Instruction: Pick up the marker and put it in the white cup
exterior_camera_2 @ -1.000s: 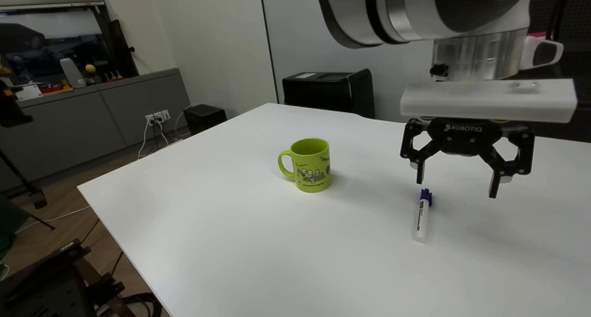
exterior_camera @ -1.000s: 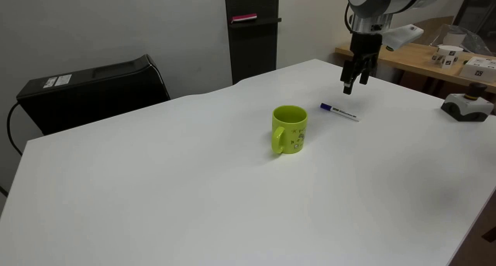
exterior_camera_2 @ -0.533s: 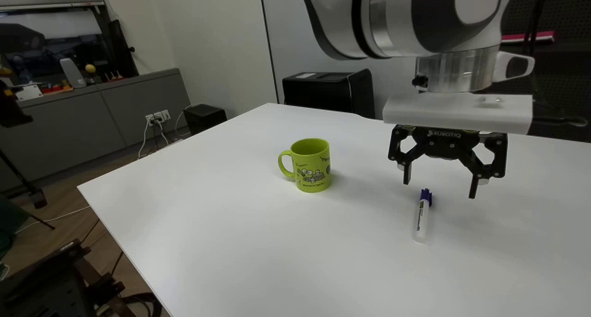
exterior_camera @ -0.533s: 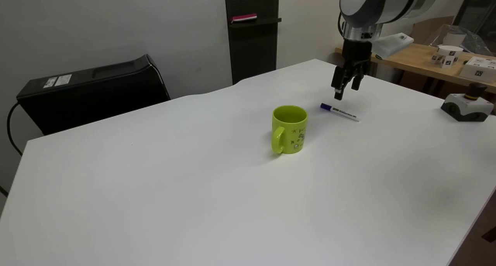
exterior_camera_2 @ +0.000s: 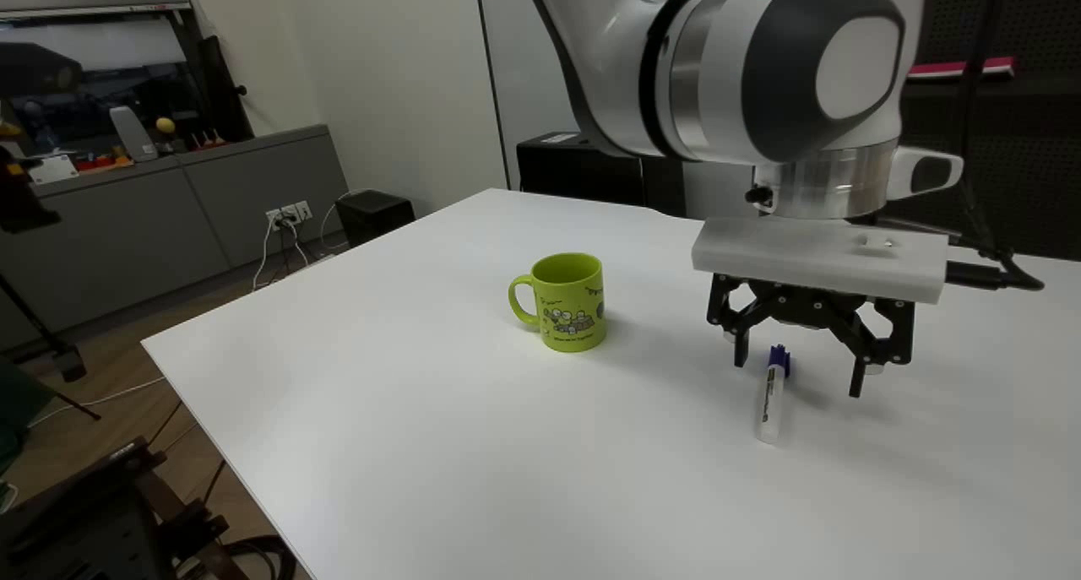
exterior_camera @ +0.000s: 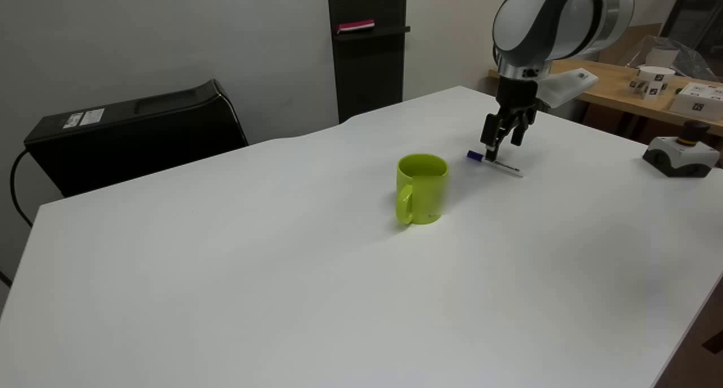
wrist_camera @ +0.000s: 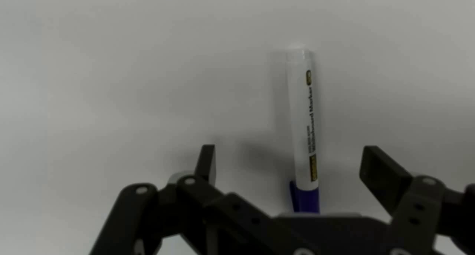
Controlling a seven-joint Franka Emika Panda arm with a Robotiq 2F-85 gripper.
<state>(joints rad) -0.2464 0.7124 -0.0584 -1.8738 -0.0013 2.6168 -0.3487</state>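
Observation:
The marker, white with a dark blue cap, lies flat on the table in both exterior views (exterior_camera: pixel 506 168) (exterior_camera_2: pixel 770 404) and in the wrist view (wrist_camera: pixel 302 121). The cup is a lime-green mug with a side handle, standing upright in both exterior views (exterior_camera: pixel 427 200) (exterior_camera_2: pixel 573 314); it is out of the wrist view. My gripper (exterior_camera: pixel 503 150) (exterior_camera_2: pixel 798 378) is open and empty, low over the marker's cap end. In the wrist view the open fingers (wrist_camera: pixel 289 148) stand on either side of the marker, apart from it, and the gripper body hides the cap's end.
The white table (exterior_camera: pixel 254 275) carries both things. An emergency-stop box (exterior_camera: pixel 681 155) sits at its edge. A black case (exterior_camera: pixel 135 134) stands behind the table. A wooden side table (exterior_camera: pixel 599 83) holds white boxes. A pink-and-white item (exterior_camera: pixel 356 25) rests on a dark wall shelf.
My gripper has moved toward the marker and then down, from above and beside it to low over its cap end. It stays open. The marker and mug have not moved.

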